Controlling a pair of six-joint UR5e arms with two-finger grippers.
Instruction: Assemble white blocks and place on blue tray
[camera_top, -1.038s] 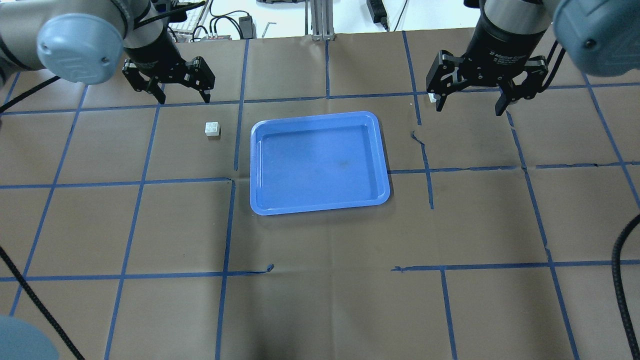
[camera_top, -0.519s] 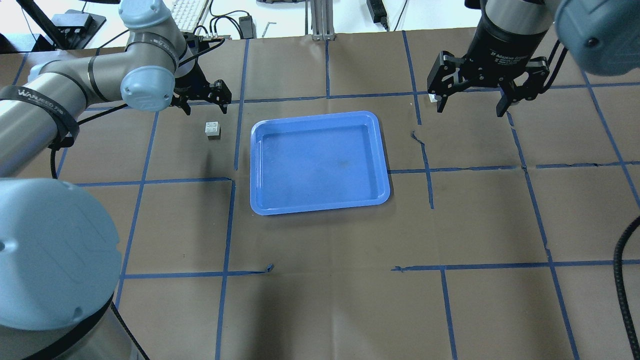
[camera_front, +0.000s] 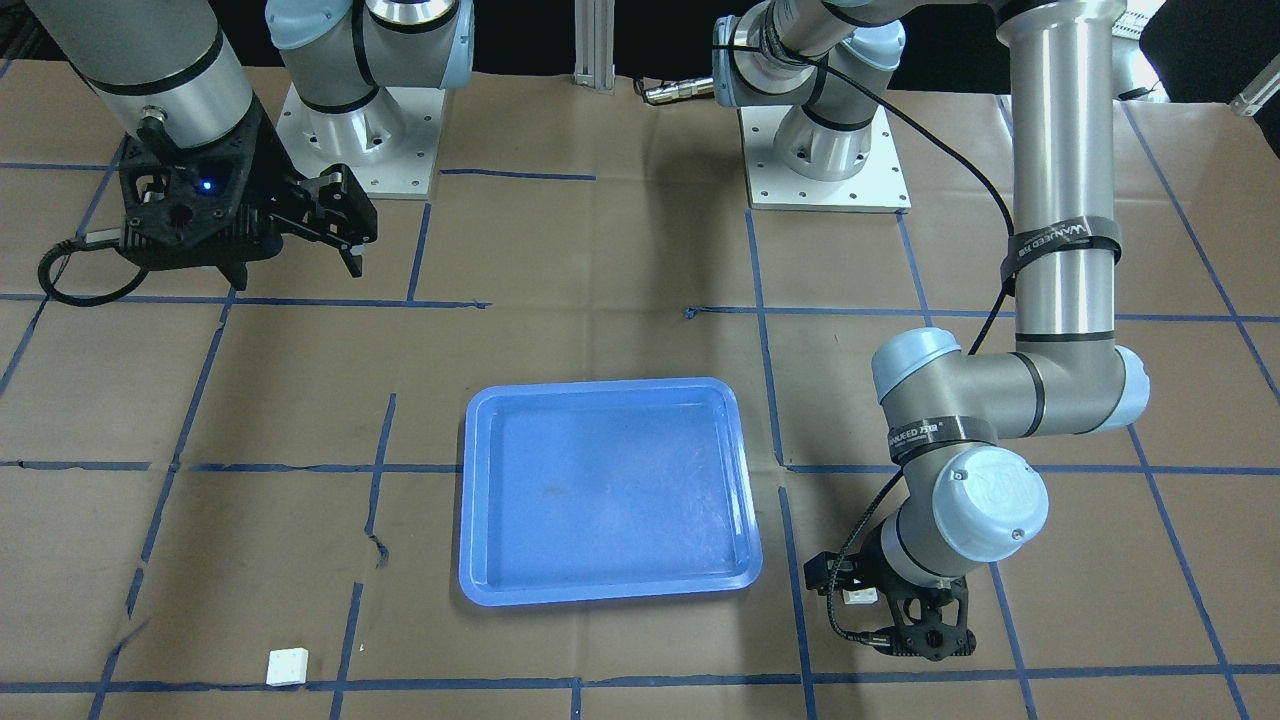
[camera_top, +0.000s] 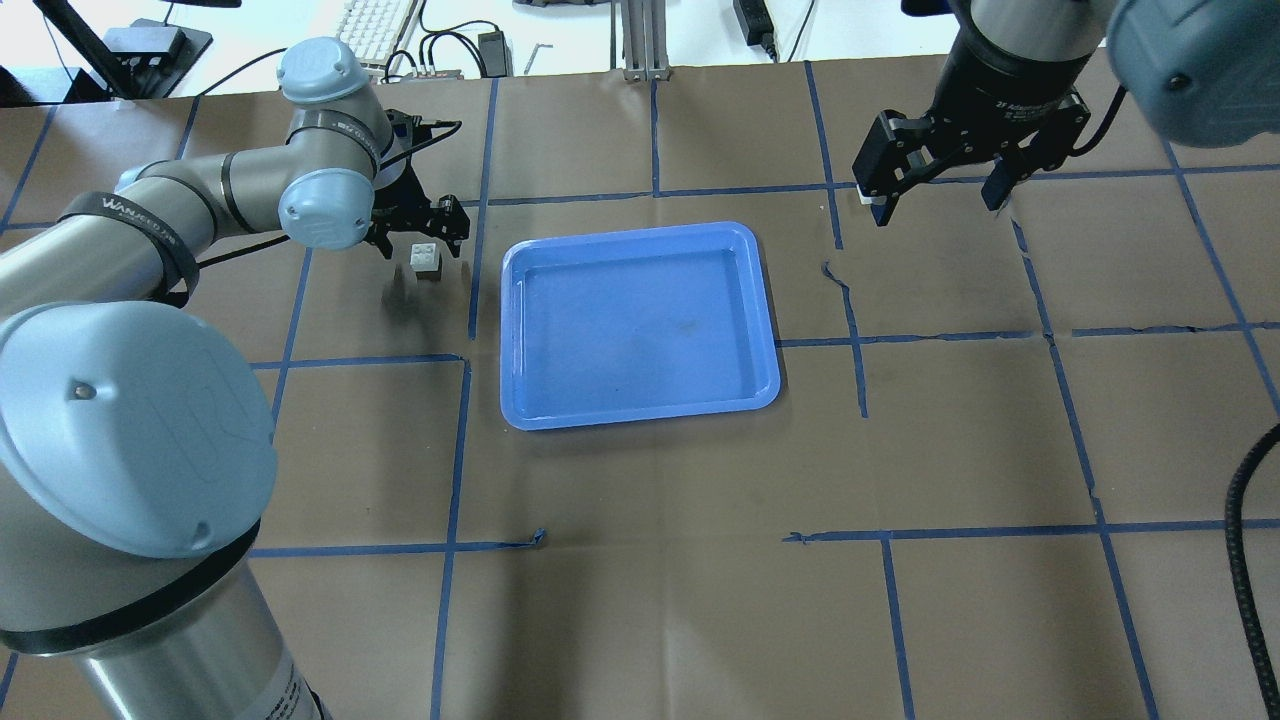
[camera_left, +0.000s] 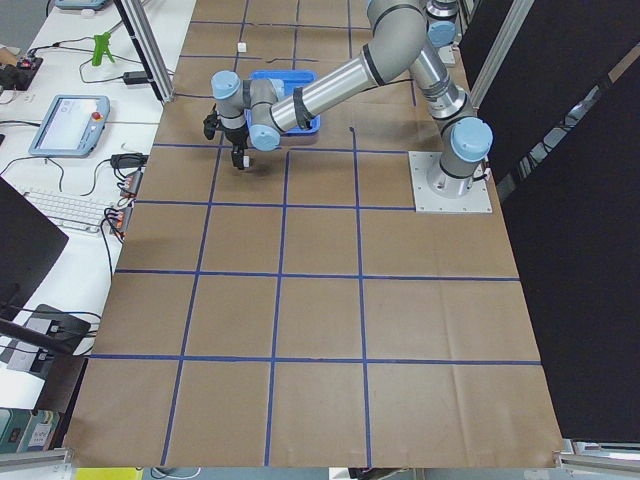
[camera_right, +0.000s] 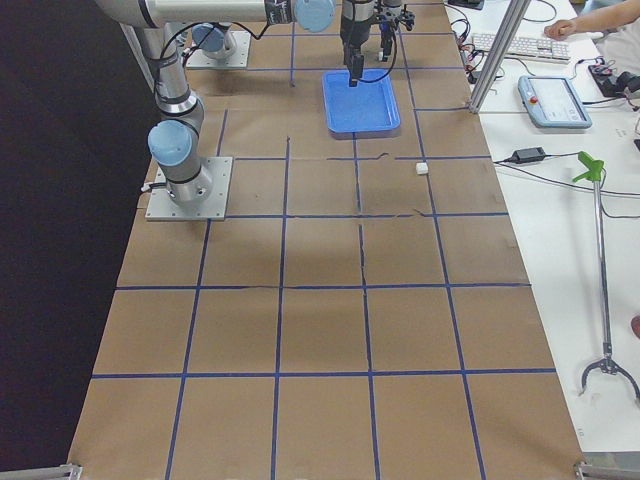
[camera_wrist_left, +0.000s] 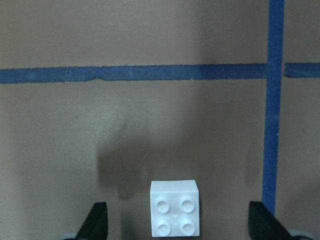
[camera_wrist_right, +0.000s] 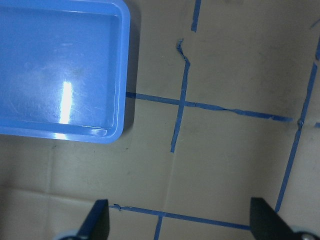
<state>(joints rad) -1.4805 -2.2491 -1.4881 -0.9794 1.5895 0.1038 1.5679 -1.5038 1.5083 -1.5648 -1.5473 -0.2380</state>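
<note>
One white block (camera_wrist_left: 174, 208) sits low in the frame, between the fingers of the open left tool (camera_top: 421, 238). Go straight down and squeeze gently; the right tool (camera_top: 938, 205) is open too.

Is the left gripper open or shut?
Open. In the wrist view the left gripper has its fingertips wide apart, either side of the white block, not touching it.
</note>
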